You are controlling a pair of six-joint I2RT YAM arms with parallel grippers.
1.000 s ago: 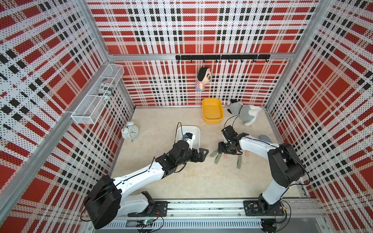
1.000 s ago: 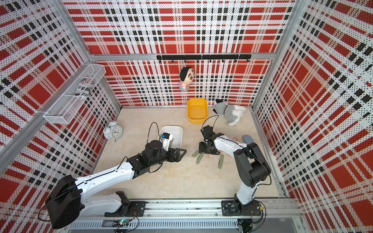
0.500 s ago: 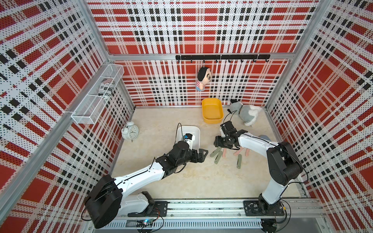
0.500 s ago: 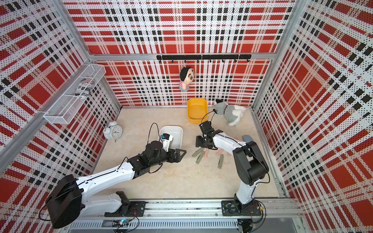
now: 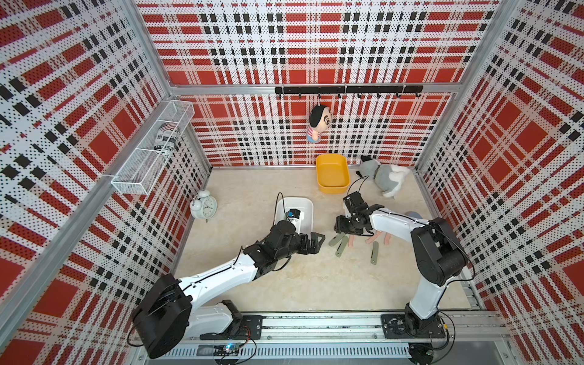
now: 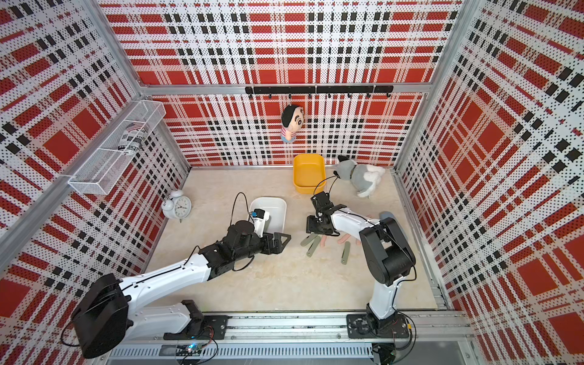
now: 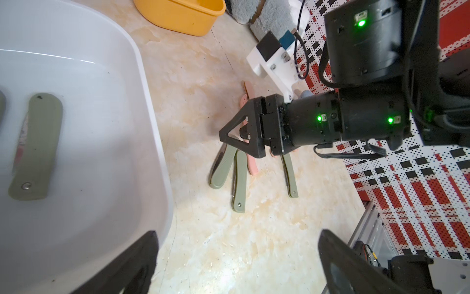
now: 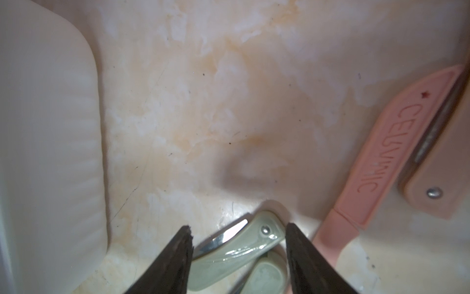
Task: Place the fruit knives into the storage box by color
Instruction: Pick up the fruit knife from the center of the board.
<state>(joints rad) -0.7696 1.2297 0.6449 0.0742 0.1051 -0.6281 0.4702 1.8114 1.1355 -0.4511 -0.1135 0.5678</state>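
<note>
Presently the left pincer (image 5: 316, 241) hangs spread wide with nothing between its fingers. It is just off the near right corner of the white box (image 5: 310, 211), which sits about the middle of the counter (image 5: 284, 278). In the left wrist view a stored green knife (image 7: 35, 147) lies flat on the floor of that box, and a sliver of another green piece shows at the frame's edge.

The right pincer (image 5: 341, 227) is low over the loose knives, between the white box and the counter's right edge. Its fingers (image 8: 175, 262) stand partly apart, one on each side of the riveted end of the straddled green knife (image 8: 236, 244). The blade of that knife is swung a little way out of its handle. It rests beside a second loose green knife (image 8: 267, 277). Whether the fingertips touch it I cannot tell.

A third loose green knife (image 5: 374, 252) lies apart from those two, nearer the right edge. The pink knives (image 5: 351, 241) are scattered among the green ones, partly under the right arm. In the right wrist view one lettered pink knife (image 8: 376, 165) lies just beside the straddled one, with another pink handle against it.

The yellow box (image 5: 331, 189) stands at the back edge of the counter, well apart from both pincers.
</note>
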